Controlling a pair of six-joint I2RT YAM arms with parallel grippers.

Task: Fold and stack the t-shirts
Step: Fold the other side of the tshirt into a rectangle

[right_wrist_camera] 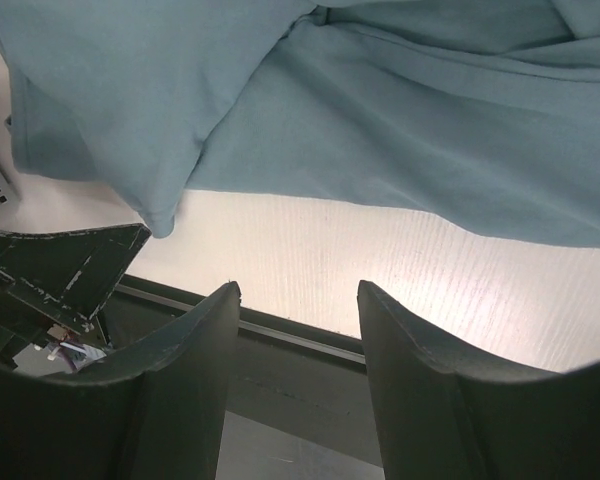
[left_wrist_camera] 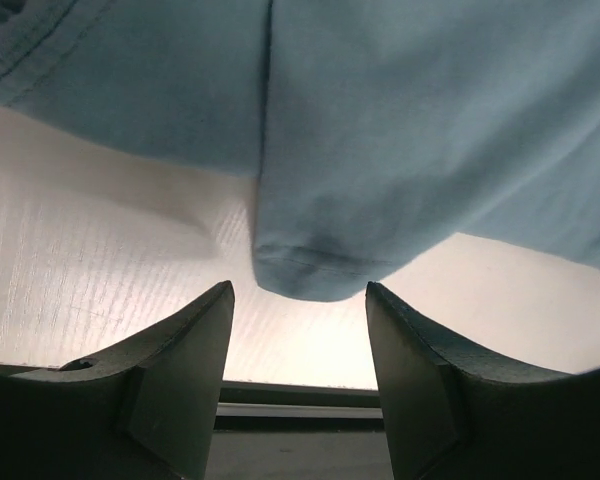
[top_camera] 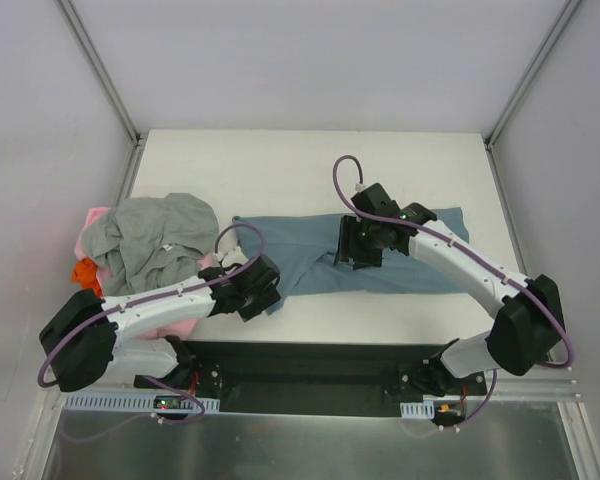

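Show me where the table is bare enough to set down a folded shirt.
Widest: the far table strip behind the blue shirt. A thin strip lies between it and the base rail. Crowded: left edge, under the grey shirt pile.

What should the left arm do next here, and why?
Probably grasp the blue shirt's corner with the left gripper: its jaws are closing low over the table, that corner lies loose on the table just ahead, and the shirt looks only part-folded.

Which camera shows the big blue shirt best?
The top view: the whole blue shirt fits in it. The left wrist view shows just one corner up close; the right wrist view just part of its edge.
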